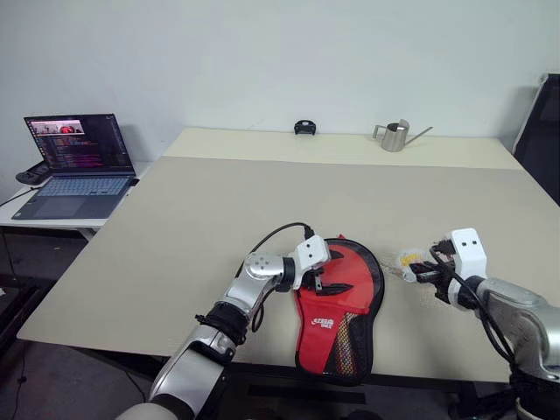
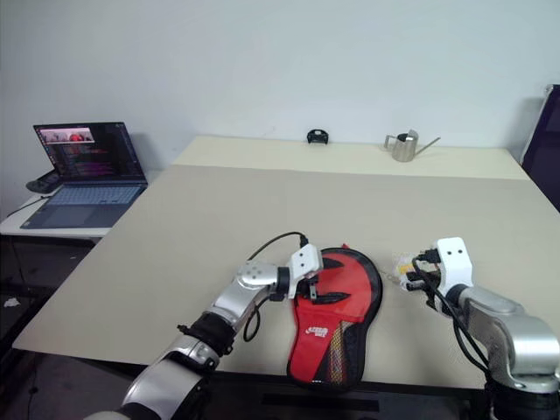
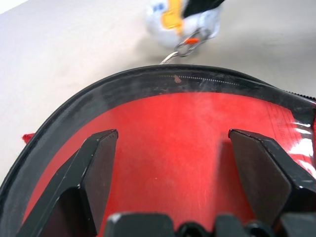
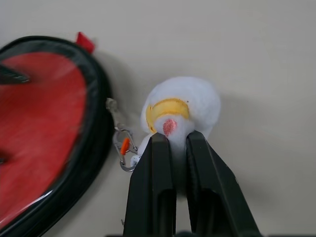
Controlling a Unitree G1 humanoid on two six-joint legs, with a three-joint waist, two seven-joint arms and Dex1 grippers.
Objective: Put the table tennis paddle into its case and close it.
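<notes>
The case [image 1: 337,319] lies flat near the table's front edge, red side up with a white logo and a mesh panel, black zip rim around it. My left gripper [image 1: 322,280] is over its round end, open, with both black fingers [image 3: 98,168] spread above the red surface. To the right of the case, my right gripper [image 4: 173,140] is shut on the white pull charm [image 4: 180,101], a fluffy ball with a yellow band. A small metal clip [image 4: 124,148] links the charm to the zip rim. The table tennis paddle is hidden.
The beige table [image 1: 219,201] stretches far ahead. A metal watering can [image 1: 395,136] and a small black object [image 1: 304,128] stand at its far edge. An open laptop [image 1: 79,162] sits on a lower side table at the left. Something dark [image 1: 542,131] stands at the right.
</notes>
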